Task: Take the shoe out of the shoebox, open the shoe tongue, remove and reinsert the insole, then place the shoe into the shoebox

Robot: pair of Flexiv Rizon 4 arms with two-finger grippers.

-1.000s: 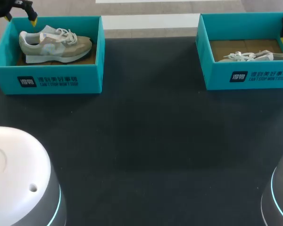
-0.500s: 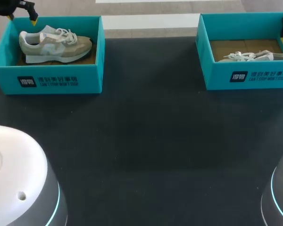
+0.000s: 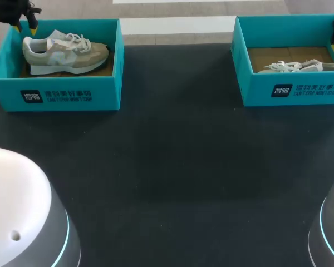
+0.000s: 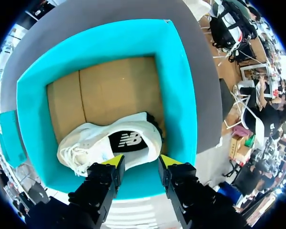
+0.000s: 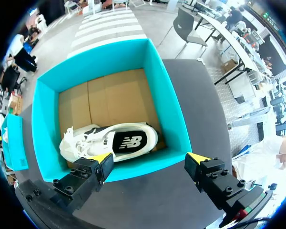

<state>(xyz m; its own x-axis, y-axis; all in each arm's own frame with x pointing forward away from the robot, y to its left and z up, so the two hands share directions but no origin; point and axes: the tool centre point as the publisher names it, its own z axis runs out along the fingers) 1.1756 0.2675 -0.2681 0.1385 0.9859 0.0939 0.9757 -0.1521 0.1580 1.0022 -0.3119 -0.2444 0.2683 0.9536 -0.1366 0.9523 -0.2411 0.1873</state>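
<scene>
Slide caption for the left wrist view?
Open left gripper hovers over the heel end of the shoe in its teal shoebox.

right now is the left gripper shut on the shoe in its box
No, the left gripper hangs open above the shoe at its heel, its yellow tips apart and not clamping it.

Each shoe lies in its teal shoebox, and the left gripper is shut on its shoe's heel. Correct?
Not shut. The left wrist view shows the left gripper open, fingers apart above the heel end of the left shoe, gripping nothing. The left shoe lies in the left shoebox, the right shoe in the right shoebox.
</scene>
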